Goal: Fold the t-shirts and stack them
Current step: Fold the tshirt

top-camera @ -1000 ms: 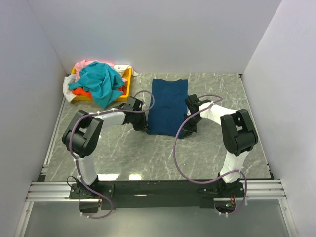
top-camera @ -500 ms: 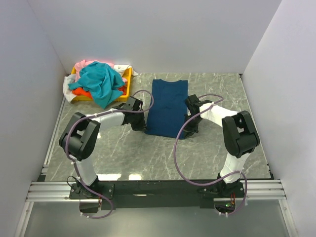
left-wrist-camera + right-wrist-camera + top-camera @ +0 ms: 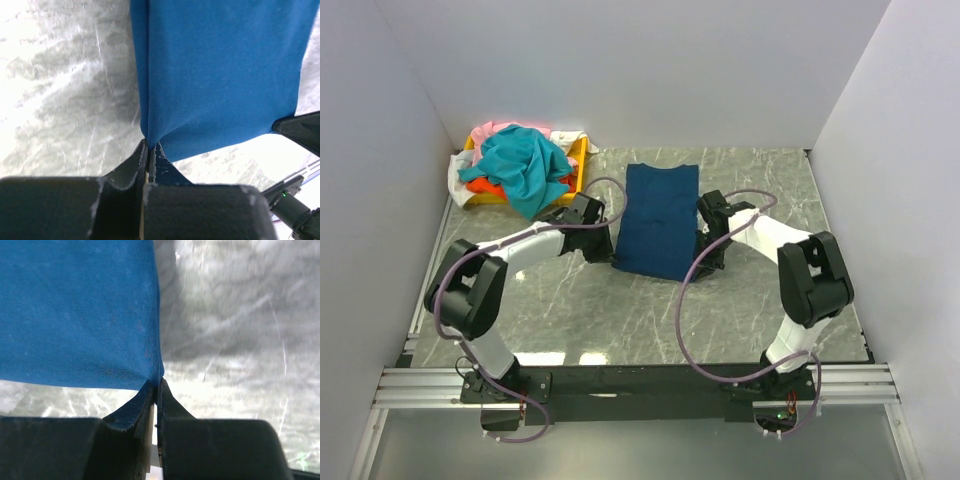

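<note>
A navy blue t-shirt (image 3: 658, 218) lies folded into a long strip in the middle of the marble table (image 3: 760, 310). My left gripper (image 3: 608, 252) is shut on its near left corner, and my right gripper (image 3: 704, 258) is shut on its near right corner. The near hem is lifted off the table between them. In the left wrist view the navy cloth (image 3: 220, 70) runs into the pinched jaws of the left gripper (image 3: 149, 146). The right wrist view shows the same cloth (image 3: 75, 310) caught in the right gripper (image 3: 157, 384). A teal t-shirt (image 3: 523, 165) tops a heap with orange (image 3: 485, 186), pink (image 3: 498, 128) and white (image 3: 456, 176) ones.
The heap of shirts fills a yellow tray (image 3: 578, 160) at the back left corner. White walls close in the table on three sides. Purple cables (image 3: 682, 310) loop from both arms over the near half of the table.
Both grippers have lifted the navy shirt's near hem a little. The strip now looks shorter from above. The left arm's elbow has swung out to the left.
</note>
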Controlling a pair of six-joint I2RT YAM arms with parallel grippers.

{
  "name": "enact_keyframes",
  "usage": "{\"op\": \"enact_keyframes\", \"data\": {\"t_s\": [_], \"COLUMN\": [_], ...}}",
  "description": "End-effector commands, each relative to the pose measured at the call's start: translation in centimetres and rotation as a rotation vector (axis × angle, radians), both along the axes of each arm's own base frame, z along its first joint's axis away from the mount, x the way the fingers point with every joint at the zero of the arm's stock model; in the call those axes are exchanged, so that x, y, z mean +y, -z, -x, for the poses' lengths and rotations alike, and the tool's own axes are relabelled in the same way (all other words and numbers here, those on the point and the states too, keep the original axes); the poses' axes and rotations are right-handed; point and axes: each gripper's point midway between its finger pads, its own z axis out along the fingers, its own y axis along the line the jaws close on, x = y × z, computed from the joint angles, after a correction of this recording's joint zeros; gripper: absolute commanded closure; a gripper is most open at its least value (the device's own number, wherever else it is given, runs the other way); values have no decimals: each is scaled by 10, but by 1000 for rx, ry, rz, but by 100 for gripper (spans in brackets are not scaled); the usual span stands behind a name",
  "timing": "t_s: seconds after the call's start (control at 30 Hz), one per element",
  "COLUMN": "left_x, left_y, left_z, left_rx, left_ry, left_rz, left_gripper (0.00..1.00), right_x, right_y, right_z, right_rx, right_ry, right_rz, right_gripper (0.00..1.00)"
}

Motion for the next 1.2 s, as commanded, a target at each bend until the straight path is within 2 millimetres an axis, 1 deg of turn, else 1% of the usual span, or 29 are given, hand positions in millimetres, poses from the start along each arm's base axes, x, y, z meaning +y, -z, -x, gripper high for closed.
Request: {"op": "enact_keyframes", "data": {"t_s": [0.0, 0.03, 0.07, 0.2, 0.23, 0.3, 0.33, 0.4, 0.43, 0.5, 0.53, 0.6, 0.63, 0.7, 0.77, 0.8, 0.87, 0.9, 0.97, 1.03, 1.07, 1.1, 1.13, 1.17], "left_x": [17, 18, 19, 28, 32, 35, 40, 44, 45, 51, 52, 55, 55, 55, 51, 48, 45, 44, 42, 42, 42, 43, 41, 40], "left_y": [-16, -18, -23, -31, -35, -36, -40, -40, -47, -47, -56, -60, -68, -77, -88, -97, -103, -109, -107, -107, -108, -112, -111, -111], "left_z": [4, 6, 8, 24, 31, 41, 49, 61, 67, 81, 86, 99, 104, 108, 109, 104, 97, 91, 79, 63, 56, 46, 35, 28], "left_rx": [-25, -23, -31, -8, 1, 20, 33, 58, 53, 88, 80, 106, 104, 103, 90, 69, 48, 30, 14, -8, -18, -39, -51, -58], "left_ry": [-36, -37, -38, -31, -29, -21, -18, -13, -12, -13, -17, -22, -27, -34, -33, -31, -32, -33, -36, -47, -54, -62, -65, -67], "left_rz": [-47, -50, -47, -62, -67, -71, -78, -80, -68, -74, -55, -48, -23, -1, 34, 49, 49, 53, 45, 47, 50, 60, 70, 75], "left_gripper": [100, 100, 100, 100, 100, 100, 100, 100, 100, 100, 100, 100, 100, 100, 100, 100, 100, 100, 100, 100, 100, 100, 100, 100], "right_x": [-11, -10, -10, -12, -11, -12, -12, -12, -12, -12, -11, -9, -8, -8, -7, -5, -4, -2, -3, -3, -3, -2, -2, -1], "right_y": [-23, -25, -31, -44, -46, -54, -56, -62, -64, -70, -73, -83, -88, -99, -113, -123, -131, -137, -136, -136, -133, -135, -136, -133], "right_z": [19, 21, 25, 38, 42, 52, 56, 68, 72, 85, 90, 102, 104, 110, 107, 100, 91, 84, 71, 60, 51, 44, 39, 30], "right_rx": [-5, -4, -11, -14, -12, -13, -12, -8, -7, 3, 3, -1, -7, -21, -56, -85, -116, -143, -160, -176, -185, -199, -208, -215], "right_ry": [-15, -16, -17, -21, -24, -35, -37, -45, -49, -53, -56, -56, -53, -34, -21, -12, -3, 0, 4, 8, 13, 14, 15, 15], "right_rz": [39, 38, 35, 35, 37, 47, 50, 54, 56, 57, 57, 53, 48, 36, 23, 11, 16, 16, 38, 45, 55, 52, 51, 55], "right_gripper": [100, 100, 100, 100, 100, 100, 100, 100, 100, 100, 100, 100, 100, 100, 100, 100, 100, 100, 100, 100, 100, 100, 100, 100]}}
